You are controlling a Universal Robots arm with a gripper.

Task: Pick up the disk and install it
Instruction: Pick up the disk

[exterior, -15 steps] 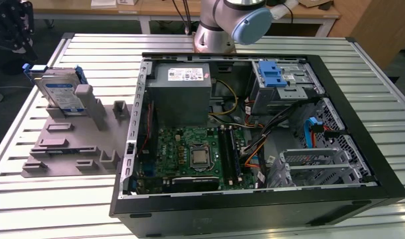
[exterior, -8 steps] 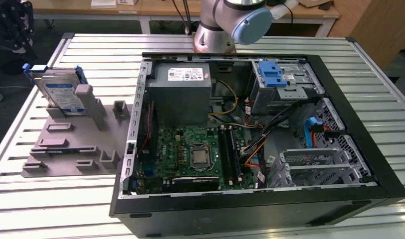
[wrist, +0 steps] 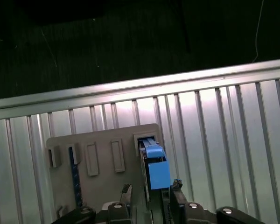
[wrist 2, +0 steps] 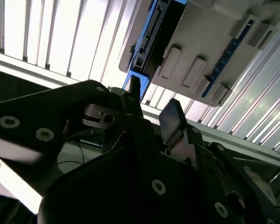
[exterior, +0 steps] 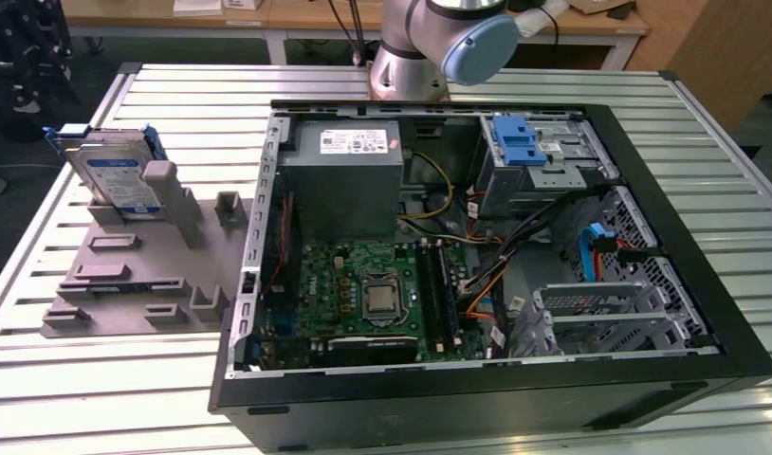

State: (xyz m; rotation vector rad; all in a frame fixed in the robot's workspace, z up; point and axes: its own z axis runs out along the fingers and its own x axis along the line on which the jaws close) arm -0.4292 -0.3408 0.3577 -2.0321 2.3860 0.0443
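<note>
On the exterior view's left of the bench (exterior: 95, 379), we see the disk (exterior: 118, 175) standing upright in a grey holder (exterior: 120, 284), just beside the open computer case (exterior: 487, 408). In the first wrist view the end effector (wrist: 151, 186) hovers apart from the disk, its fingers spread wide and holding nothing. Inside the case sit a power supply (exterior: 348, 190) and a drive cage (exterior: 544, 161).

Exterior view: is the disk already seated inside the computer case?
No, the disk stands upright in the grey holder on the slatted table, outside the computer case on the exterior view's left.
</note>
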